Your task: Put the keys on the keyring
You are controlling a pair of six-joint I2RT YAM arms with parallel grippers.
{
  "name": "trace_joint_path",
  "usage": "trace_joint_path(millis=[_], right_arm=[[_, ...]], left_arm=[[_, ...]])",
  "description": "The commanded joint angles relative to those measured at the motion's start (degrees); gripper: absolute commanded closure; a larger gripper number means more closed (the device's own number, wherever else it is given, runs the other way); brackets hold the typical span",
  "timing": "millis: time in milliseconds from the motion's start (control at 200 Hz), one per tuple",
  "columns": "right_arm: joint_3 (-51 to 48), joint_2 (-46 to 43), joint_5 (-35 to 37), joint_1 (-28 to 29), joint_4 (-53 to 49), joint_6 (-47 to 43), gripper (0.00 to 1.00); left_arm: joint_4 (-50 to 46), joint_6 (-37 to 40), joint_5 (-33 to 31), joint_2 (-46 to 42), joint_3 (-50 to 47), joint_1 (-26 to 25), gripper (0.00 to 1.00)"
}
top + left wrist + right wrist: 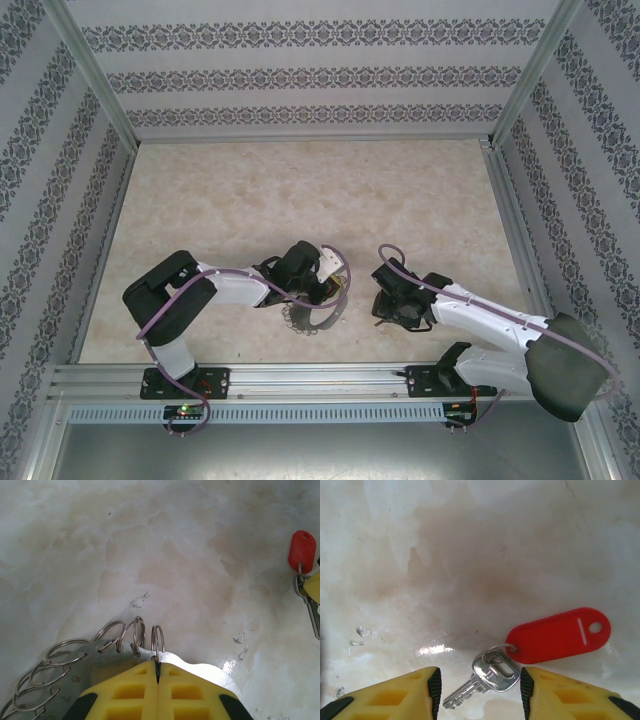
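The keyring (75,672) is a grey metal hoop edged with wire loops; it also shows low between the arms (310,322). My left gripper (158,676) is shut on the keyring's rim, right at one upright loop (157,640). The keys are one silver key (492,672) on a small split ring with a red plastic tag (557,635). The key lies on the marble table between the spread yellow fingers of my right gripper (480,687), which is open and touches nothing. In the left wrist view the red tag (301,550) sits at the far right edge.
Small white flecks (140,600) lie on the marble table (300,190). Patterned walls and aluminium posts (95,80) enclose the table on three sides. A metal rail (300,378) runs along the near edge. The two grippers (325,285) (388,295) stand close together.
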Motion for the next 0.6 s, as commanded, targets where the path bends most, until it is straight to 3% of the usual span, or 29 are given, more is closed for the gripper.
trace_joint_path(millis=[0,440,595], right_arm=[[0.26,1.57,2.92,0.38,-0.25,2.33,0.53],[2.03,7.26,5.07,-0.09,0.92,1.63,0.63],[1.65,7.59,4.32,-0.31,1.17,0.91,0.71]], left_arm=[[2.74,-0.66,1.08,0.65,-0.39,0.53,1.0],[3.3,-0.66,0.99,0.5,-0.81,0.49,1.0],[3.2,-0.48,1.06,0.48,-0.59,0.62,1.0]])
